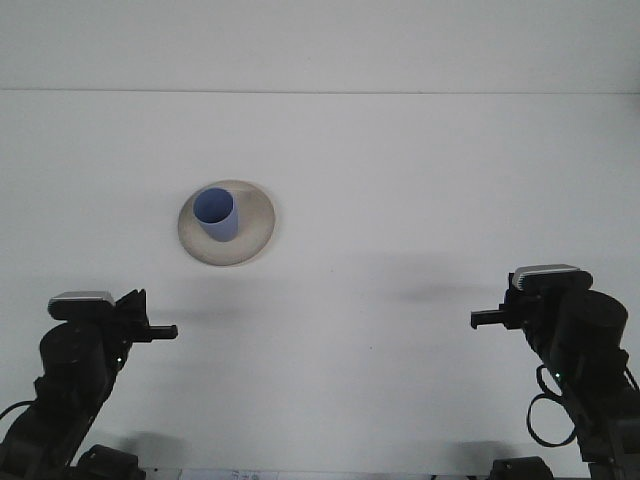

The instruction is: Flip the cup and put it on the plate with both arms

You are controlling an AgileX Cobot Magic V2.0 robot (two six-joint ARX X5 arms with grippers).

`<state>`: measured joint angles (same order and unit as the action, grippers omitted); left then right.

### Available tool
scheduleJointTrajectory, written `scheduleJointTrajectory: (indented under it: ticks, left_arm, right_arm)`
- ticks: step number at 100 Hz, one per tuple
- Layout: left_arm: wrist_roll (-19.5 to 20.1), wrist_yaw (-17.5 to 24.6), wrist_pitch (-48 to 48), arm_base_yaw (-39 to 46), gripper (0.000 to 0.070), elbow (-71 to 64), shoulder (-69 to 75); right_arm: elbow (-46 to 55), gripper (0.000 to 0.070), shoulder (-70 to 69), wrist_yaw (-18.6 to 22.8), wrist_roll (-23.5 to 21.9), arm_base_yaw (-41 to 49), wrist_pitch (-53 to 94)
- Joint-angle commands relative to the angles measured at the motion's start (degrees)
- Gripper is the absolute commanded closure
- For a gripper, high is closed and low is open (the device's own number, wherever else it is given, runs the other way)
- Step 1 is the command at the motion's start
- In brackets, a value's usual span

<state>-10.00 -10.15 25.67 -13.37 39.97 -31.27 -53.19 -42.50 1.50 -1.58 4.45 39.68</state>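
Both arms cut off below; each gripper closed

- Blue cup (216, 214), plain, no pattern
- Beige plate (255, 232), at ten o'clock on the table
- White table (420, 190), unmarked
- Black left gripper (160, 330) and right gripper (486, 320)

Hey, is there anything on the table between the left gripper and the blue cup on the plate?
Nothing visible. The blue cup stands upright on the plate, and the table between it and the left gripper is bare. The right gripper is far off to the other side.
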Motion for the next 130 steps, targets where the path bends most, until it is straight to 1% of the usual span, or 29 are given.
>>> scheduleJointTrajectory:
  ticks: [1, 70, 73, 79, 82, 92, 102, 107, 122, 130]
  left_arm:
    - [-0.11, -0.17, -0.90, -0.13, 0.0688, 0.90, 1.09]
    - [-0.13, -0.15, -2.80, -0.15, 0.0685, 0.90, 15.65]
    - [1.03, -0.15, -2.99, -0.15, 0.0685, 0.81, 15.98]
    - [6.14, -0.35, -3.52, 0.11, 0.0685, 0.79, 16.98]
    - [7.74, -0.33, -3.98, 0.37, 0.0685, 0.76, 17.40]
    - [7.61, -0.28, -6.40, 1.25, 0.0685, -1.05, 19.12]
    - [7.63, -0.17, -10.62, 2.75, 0.0685, -6.43, 22.27]
    - [7.61, 0.94, -12.52, 3.52, 0.0685, -9.79, 24.15]
    - [7.61, 7.67, -17.51, 5.86, 0.0685, -20.13, 29.83]
    - [7.30, 9.33, -20.44, 6.82, 0.0685, -24.94, 31.10]
  right_arm:
    - [-0.48, 0.0700, -0.28, -0.02, -0.55, 0.09, -0.70]
    - [-0.48, 0.0700, -0.28, -0.02, -0.55, 0.09, -0.68]
    - [-0.48, 0.0700, -0.28, -0.02, -0.55, 0.09, -0.70]
    - [-0.48, 0.0700, -0.28, -0.02, -0.55, 0.09, -0.68]
    - [-0.48, 0.0700, -0.28, -0.02, -0.55, 0.09, -0.70]
    - [-0.48, 0.0700, -0.28, -0.02, -0.55, 0.09, -0.70]
    - [-0.48, 0.0700, -0.28, -0.02, -0.55, 0.09, -0.70]
    - [-0.48, 0.0700, -0.28, -0.02, -0.55, 0.09, -0.68]
    - [-0.48, 0.0700, -0.28, -0.02, -0.55, 0.09, -0.68]
    - [-0.48, 0.0700, -0.28, -0.02, -0.55, 0.09, -0.70]
